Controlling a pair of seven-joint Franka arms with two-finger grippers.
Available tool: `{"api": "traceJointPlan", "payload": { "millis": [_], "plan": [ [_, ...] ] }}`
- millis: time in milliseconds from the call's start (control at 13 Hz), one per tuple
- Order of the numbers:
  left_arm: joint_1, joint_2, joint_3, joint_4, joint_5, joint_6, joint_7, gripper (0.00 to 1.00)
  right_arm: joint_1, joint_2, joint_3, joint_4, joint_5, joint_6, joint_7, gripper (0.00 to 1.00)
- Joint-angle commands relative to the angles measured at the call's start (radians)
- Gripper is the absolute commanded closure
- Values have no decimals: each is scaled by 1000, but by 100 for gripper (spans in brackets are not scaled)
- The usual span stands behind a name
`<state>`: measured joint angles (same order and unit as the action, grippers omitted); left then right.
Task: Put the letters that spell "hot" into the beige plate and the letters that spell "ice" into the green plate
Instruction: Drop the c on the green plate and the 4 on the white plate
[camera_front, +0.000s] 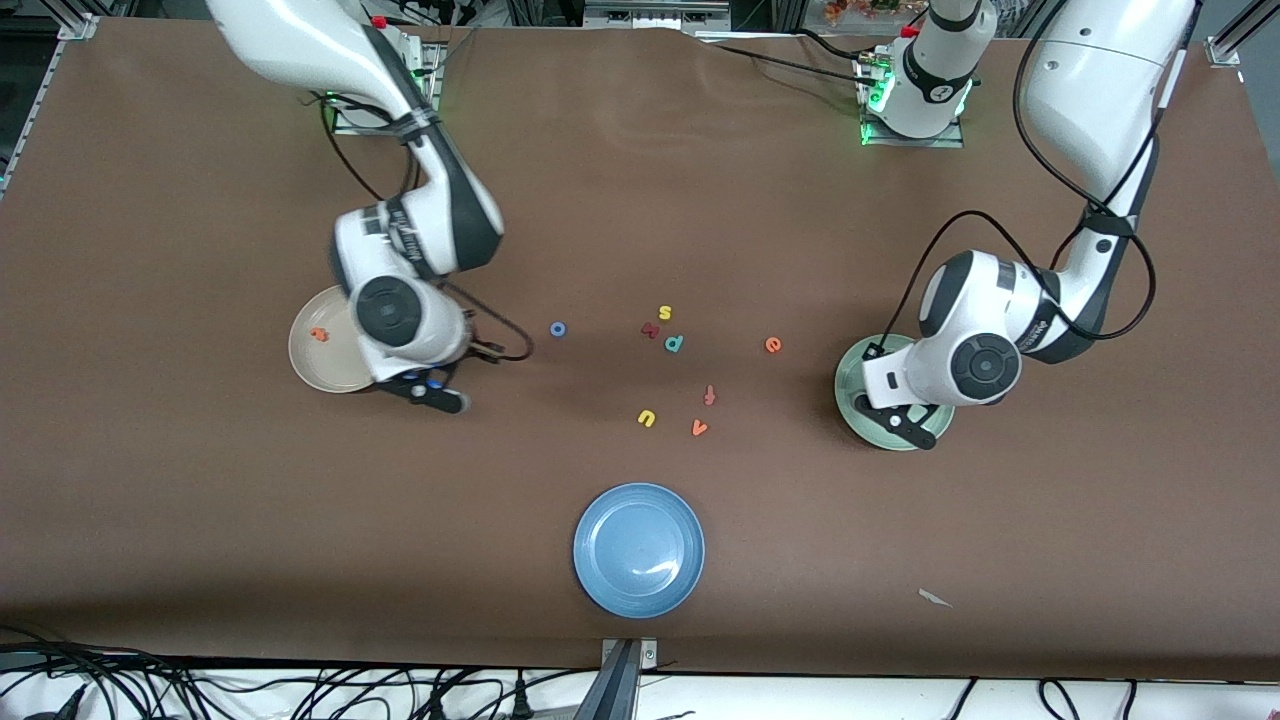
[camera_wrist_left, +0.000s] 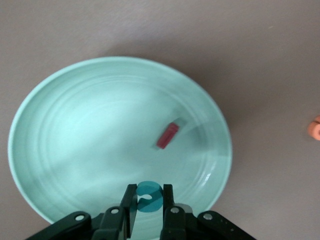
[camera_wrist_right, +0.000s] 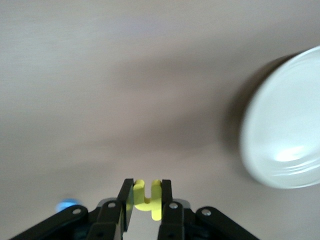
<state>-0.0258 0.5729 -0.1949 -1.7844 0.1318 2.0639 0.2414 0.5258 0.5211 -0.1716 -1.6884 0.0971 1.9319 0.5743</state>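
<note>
Letters for "hot" and "ice" are partly sorted: the orange "t" (camera_front: 319, 335) lies in the beige plate (camera_front: 305, 365), the dark red "i" (camera_wrist_left: 167, 136) lies in the green plate (camera_wrist_left: 60, 125), while the blue "o" (camera_front: 558, 329) and the orange "e" (camera_front: 773, 345) are left on the table between the two plates. The yellow "h" (camera_wrist_right: 148, 198) is pinched between the nearly shut jaws of the right gripper (camera_wrist_right: 148, 197), which hangs beside the beige plate, over bare table at its rim and not over its bowl. The teal "c" (camera_wrist_left: 148, 197) is clamped the same way in the left gripper (camera_wrist_left: 148, 200), held over the edge of the green plate. Risk is judged highest for the "h": a release here would likely drop it on the table beside the plate, so a shift over the bowl is needed first. The "c" sits close to the rim, so a bounce off the sloped edge is possible. Both foam pieces are light and could stick to a pad on release. The "h" is held with its long axis running out from the jaws, legs pointing away from the wrist; the "i" lies flat, its bar set diagonally in the wrist view, off the plate's centre
</note>
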Motion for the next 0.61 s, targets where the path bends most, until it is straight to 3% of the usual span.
{"api": "traceJointPlan", "payload": {
  "millis": [0,307,384,460,537],
  "plan": [
    [35,-14,-8,-76,45,85,12,100,3,-30,-127,-23,10,-95,-251,87],
    [67,-14,-11,-138,66,169,18,94,-13,-26,-236,-128,16,-50,-511,87],
    [67,-11,-12,-142,68,189,18,84,-38,-24,-235,-164,29,-15,-565,87],
    [66,-10,-14,-151,66,202,18,49,-46,-20,-236,-204,51,25,-614,87],
    [64,-16,-18,-151,66,193,18,1,-65,-12,-236,-236,59,69,-658,87]
  ]
}}
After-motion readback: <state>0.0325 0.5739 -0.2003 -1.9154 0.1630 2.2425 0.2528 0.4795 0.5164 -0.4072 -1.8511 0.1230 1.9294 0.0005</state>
